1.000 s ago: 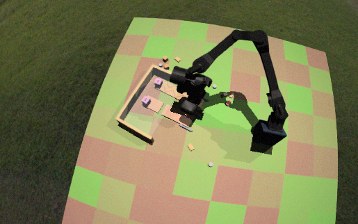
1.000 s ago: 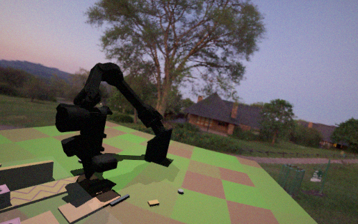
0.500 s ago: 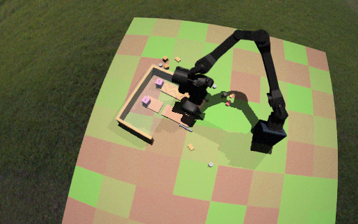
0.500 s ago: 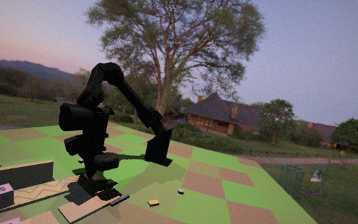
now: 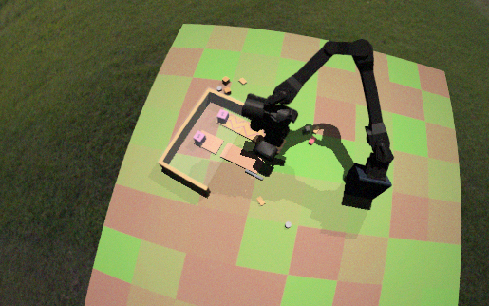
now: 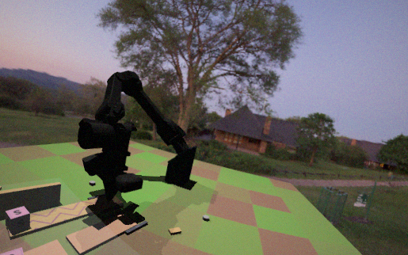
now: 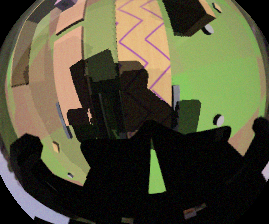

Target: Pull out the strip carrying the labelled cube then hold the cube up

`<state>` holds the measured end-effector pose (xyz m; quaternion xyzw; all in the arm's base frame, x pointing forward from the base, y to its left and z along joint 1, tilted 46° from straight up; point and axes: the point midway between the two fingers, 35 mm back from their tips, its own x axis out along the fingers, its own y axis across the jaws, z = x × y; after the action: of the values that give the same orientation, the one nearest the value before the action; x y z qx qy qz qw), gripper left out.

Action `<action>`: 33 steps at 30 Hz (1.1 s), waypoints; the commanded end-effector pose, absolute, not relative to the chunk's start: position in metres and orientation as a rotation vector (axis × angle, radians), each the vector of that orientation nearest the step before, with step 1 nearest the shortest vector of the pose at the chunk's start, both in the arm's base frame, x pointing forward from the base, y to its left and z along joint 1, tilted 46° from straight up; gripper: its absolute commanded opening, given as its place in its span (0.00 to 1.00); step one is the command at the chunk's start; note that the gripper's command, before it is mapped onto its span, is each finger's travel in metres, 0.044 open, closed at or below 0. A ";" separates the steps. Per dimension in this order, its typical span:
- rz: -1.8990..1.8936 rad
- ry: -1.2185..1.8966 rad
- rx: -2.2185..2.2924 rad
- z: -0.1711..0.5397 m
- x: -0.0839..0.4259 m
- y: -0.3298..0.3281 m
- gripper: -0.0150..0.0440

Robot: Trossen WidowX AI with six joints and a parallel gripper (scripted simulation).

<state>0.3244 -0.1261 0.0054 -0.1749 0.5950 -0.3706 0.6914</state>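
A zigzag-patterned strip (image 5: 238, 127) (image 6: 58, 214) (image 7: 142, 31) lies inside the walled pen; its visible stretch shows no gap. A pink-topped cube marked S (image 5: 223, 115) (image 6: 17, 218) sits on its far end. A plain strip beside it is in two pieces with a gap: a far piece (image 5: 212, 143) (image 7: 71, 17) with another pink-topped cube (image 5: 199, 138) on it, and a near piece (image 6: 92, 237) (image 7: 67, 50). My gripper (image 6: 109, 199) (image 7: 149, 123) is shut on the zigzag strip's near end. The arm hides that end in the top view.
Low walls (image 5: 183, 125) (image 6: 20, 203) bound the pen at the back and both sides. A grey bar (image 5: 253, 175) (image 6: 136, 227) (image 7: 63, 120) stands at the plain strip's near end. A tan block (image 5: 261, 201) (image 6: 174, 230) and a white disc (image 5: 288, 225) (image 6: 206, 218) lie outside.
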 end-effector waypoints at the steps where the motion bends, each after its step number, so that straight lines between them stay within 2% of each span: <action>1: -0.832 1.343 -0.389 0.001 0.314 -0.126 0.25; 33: -0.831 1.346 -0.390 -0.010 0.267 -0.118 0.25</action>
<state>0.2780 -0.1168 -0.0054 -0.1748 0.5936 -0.3693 0.6933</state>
